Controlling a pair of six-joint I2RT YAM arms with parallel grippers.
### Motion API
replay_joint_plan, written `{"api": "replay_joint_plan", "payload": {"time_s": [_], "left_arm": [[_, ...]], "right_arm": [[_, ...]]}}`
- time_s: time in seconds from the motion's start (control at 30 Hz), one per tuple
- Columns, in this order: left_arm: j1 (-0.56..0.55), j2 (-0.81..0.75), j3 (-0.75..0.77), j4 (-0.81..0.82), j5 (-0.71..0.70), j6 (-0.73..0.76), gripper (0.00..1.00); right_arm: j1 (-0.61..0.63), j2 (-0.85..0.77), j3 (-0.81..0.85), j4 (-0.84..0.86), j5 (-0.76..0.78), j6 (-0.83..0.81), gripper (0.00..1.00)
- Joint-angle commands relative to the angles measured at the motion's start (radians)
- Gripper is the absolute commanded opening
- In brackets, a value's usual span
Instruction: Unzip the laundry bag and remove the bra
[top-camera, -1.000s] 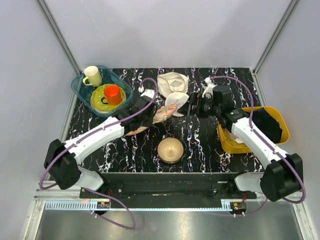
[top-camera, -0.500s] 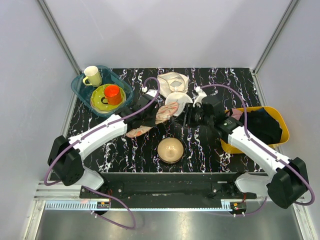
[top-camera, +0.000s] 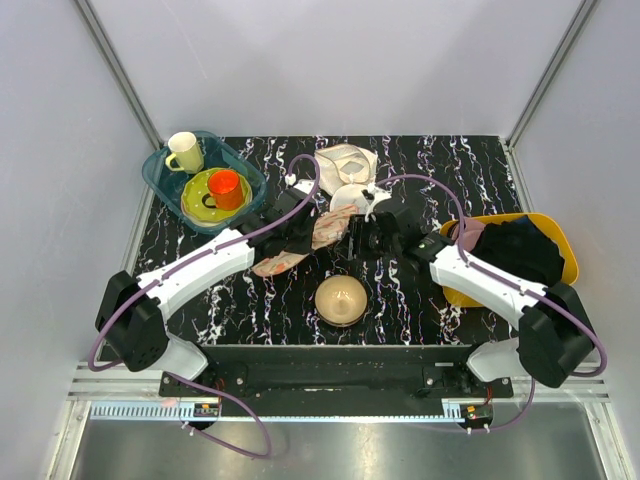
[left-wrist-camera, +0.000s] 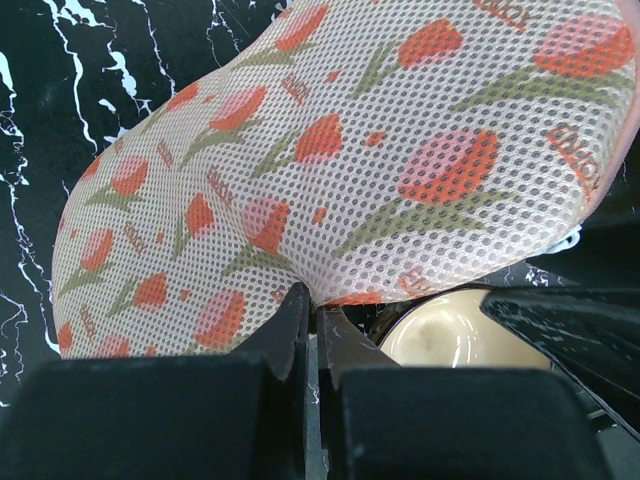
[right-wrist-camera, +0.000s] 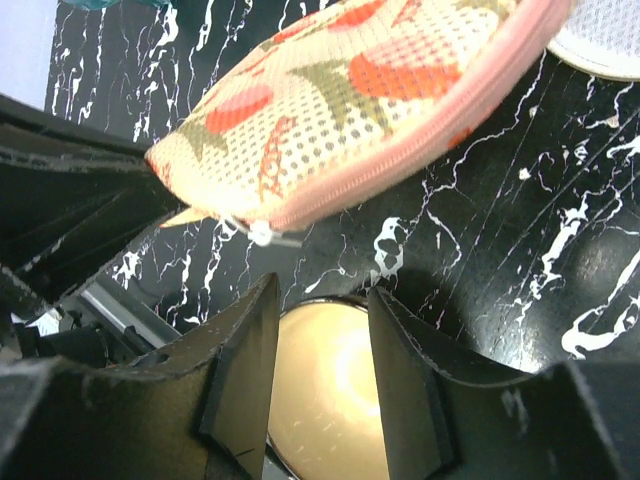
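Item inspected: salmon-pink mesh laundry bag (left-wrist-camera: 330, 150), printed with orange flowers on green stems.
Location: about midway between the near and far edges of the black marbled tabletop (top-camera: 400, 300), slightly toward the left edge. The tan dome-shaped bowl (top-camera: 341, 299) sat just nearer the near edge.
Left claw (left-wrist-camera: 312, 305): clenched on a fold of the bag's lower edge, fingers pressed together with fabric pinched between them.
Right claw (right-wrist-camera: 322, 300): released and spread, just below the small white zip pull (right-wrist-camera: 262, 233) and not touching it.
Zip: the pink zip seam (right-wrist-camera: 400, 165) appeared closed along the visible length.
Handling, judged: light, soft and floppy, so it would sag and bunch unless held taut. The mesh gave good purchase.
Hold point, judged: the zip pull, which was small and easily missed, with the left claw's pinch serving as the anchor.
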Motion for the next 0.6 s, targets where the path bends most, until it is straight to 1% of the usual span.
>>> {"api": "replay_joint_plan", "payload": {"time_s": [0.0, 0.17, 0.27, 0.3, 0.37, 0.4, 0.47, 0.5, 0.57], "left_arm": [[0.004, -0.005, 0.036, 0.073, 0.028, 0.004, 0.00], [0.004, -0.010, 0.020, 0.080, 0.034, 0.007, 0.00], [0.004, -0.014, 0.007, 0.090, 0.044, 0.004, 0.00], [0.004, -0.017, 0.002, 0.093, 0.048, 0.004, 0.00], [0.004, -0.023, -0.006, 0.101, 0.053, 0.005, 0.00], [0.004, -0.027, -0.012, 0.103, 0.056, 0.005, 0.00], [0.004, -0.031, -0.021, 0.107, 0.056, 0.007, 0.00], [0.004, -0.033, -0.030, 0.109, 0.056, 0.008, 0.00], [0.006, -0.034, -0.037, 0.110, 0.054, 0.008, 0.00]], "right_arm": [[0.012, 0.033, 0.071, 0.077, 0.062, -0.012, 0.50], [0.014, 0.026, 0.071, 0.118, 0.056, 0.008, 0.47], [0.012, 0.010, 0.066, 0.124, 0.065, 0.011, 0.42], [0.012, 0.010, 0.060, 0.124, 0.071, 0.011, 0.37], [0.014, 0.003, 0.050, 0.137, 0.079, 0.014, 0.31], [0.014, -0.002, 0.043, 0.135, 0.082, 0.017, 0.26], [0.012, -0.022, 0.024, 0.149, 0.085, 0.026, 0.19], [0.012, -0.031, 0.017, 0.152, 0.088, 0.026, 0.11], [0.012, -0.055, 0.005, 0.147, 0.103, 0.026, 0.07]]}}
